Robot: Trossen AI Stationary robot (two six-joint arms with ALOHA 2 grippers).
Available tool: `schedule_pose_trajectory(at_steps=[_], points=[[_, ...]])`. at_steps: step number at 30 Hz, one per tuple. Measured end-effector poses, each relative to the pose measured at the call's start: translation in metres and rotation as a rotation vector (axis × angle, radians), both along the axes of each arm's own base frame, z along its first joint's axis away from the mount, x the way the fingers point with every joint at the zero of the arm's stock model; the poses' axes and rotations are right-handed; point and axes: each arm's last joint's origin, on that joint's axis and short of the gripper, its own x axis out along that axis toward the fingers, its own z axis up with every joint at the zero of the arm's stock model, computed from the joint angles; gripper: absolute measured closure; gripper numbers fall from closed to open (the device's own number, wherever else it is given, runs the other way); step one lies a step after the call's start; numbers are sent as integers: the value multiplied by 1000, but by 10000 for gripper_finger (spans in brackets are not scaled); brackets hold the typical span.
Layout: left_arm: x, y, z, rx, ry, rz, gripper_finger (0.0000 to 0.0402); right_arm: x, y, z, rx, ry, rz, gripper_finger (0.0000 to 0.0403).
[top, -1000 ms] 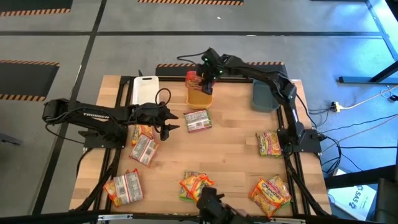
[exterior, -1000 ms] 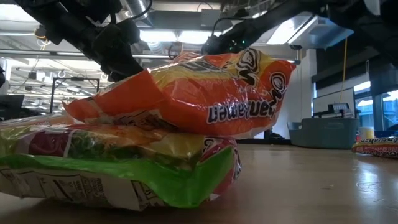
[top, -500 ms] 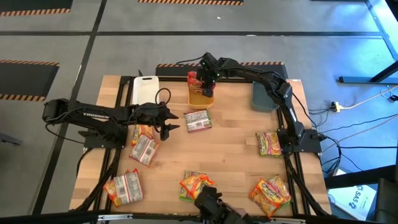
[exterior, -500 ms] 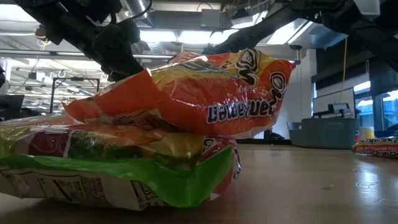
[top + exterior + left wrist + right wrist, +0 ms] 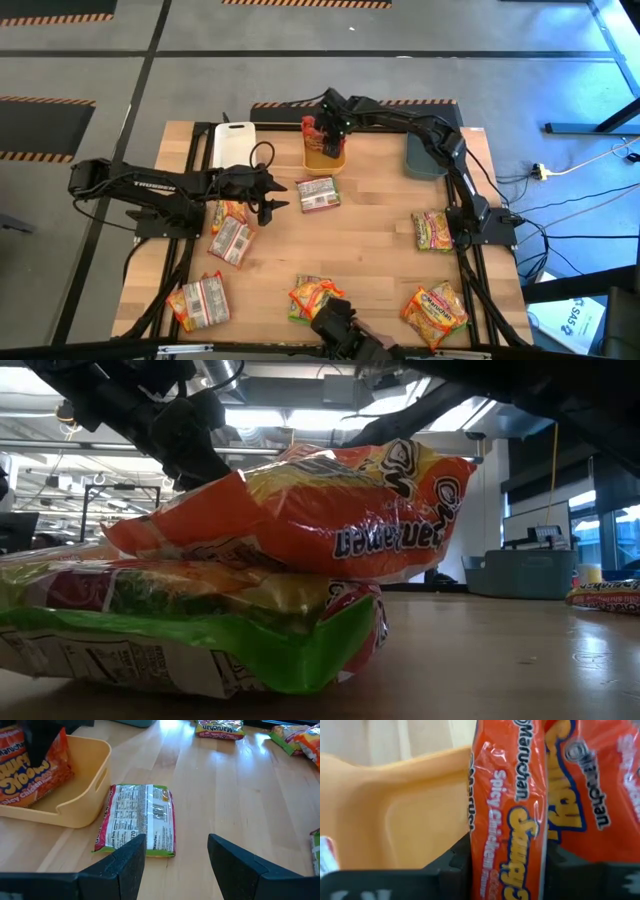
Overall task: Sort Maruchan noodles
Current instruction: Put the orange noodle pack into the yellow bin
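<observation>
My right gripper [image 5: 326, 132] reaches down into the orange bin [image 5: 322, 158] at the table's far middle and is shut on an orange-red Maruchan noodle packet [image 5: 507, 810]. A second orange-red packet [image 5: 592, 790] stands right beside it in the bin. My left gripper [image 5: 175, 865] is open and hovers over the table left of centre. Just ahead of it a green-edged packet [image 5: 137, 817] lies flat on the wood, back side up, beside the bin [image 5: 80, 795]. My right gripper pinches the orange-red packet by its two flat faces [image 5: 480, 845], one finger [image 5: 452, 865] on each side. The fingers come from above, slanting down into the bin. The packet stands on edge inside the bin; whether its lower end rests on the bin floor is hidden.
Loose packets lie at the left [image 5: 230, 240], near left [image 5: 200, 300], near middle [image 5: 312, 295], near right [image 5: 435, 310] and right [image 5: 432, 230]. A white cutting board and a grey-blue bin [image 5: 424, 152] are at the far edge. Stacked packets [image 5: 290, 510] fill the low view.
My right gripper has sunk toward the orange bin and tipped more steeply downward, carrying the orange-red packet down into the bin. The left arm has kept still.
</observation>
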Motion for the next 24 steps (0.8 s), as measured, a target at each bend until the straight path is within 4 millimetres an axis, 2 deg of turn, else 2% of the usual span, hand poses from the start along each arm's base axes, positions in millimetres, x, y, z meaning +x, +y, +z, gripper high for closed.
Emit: schedule_pose_trajectory(at_steps=[4, 10, 14, 24], points=[[0, 0, 0, -1, 0, -1, 195, 1, -1, -6, -4, 12, -11, 253], [0, 0, 0, 0, 0, -1, 195, 2, -3, -4, -62, 24, -39, 192], [0, 0, 0, 0, 0, -1, 195, 5, 3, -1, -114, 46, -11, 163], [0, 0, 0, -5, -1, 2, 195, 14, 17, 14, -280, 76, -6, 153]])
